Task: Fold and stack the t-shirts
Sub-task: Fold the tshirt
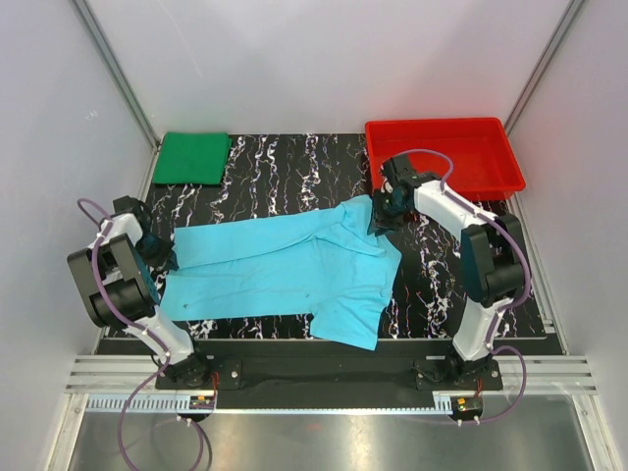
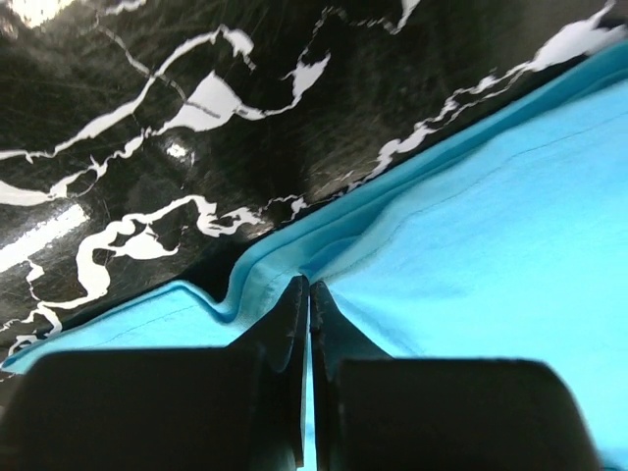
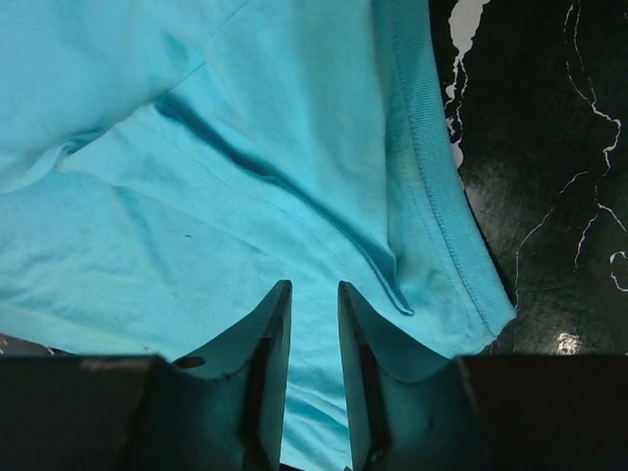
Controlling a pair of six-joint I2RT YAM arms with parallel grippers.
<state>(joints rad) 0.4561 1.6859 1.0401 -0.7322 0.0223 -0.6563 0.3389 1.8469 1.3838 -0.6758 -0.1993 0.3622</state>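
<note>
The light cyan-blue t-shirt (image 1: 285,265) lies spread, partly folded, across the black marbled mat (image 1: 294,162). At the shirt's left edge my left gripper (image 1: 162,257) is low; in the left wrist view its jaws (image 2: 309,285) are shut, pinching a raised ridge of the cyan hem (image 2: 265,260). Over the shirt's far right corner sits my right gripper (image 1: 385,218). In the right wrist view that gripper (image 3: 314,287) stands open a little, with flat cyan cloth (image 3: 196,196) showing between the fingers, near a ribbed edge (image 3: 432,186). The dark green t-shirt (image 1: 192,157) lies folded at the back left.
A red plastic tray (image 1: 442,125) stands at the back right, just behind my right gripper. White walls with metal rails enclose the table on three sides. Bare mat shows behind the cyan shirt and to its right (image 1: 432,285).
</note>
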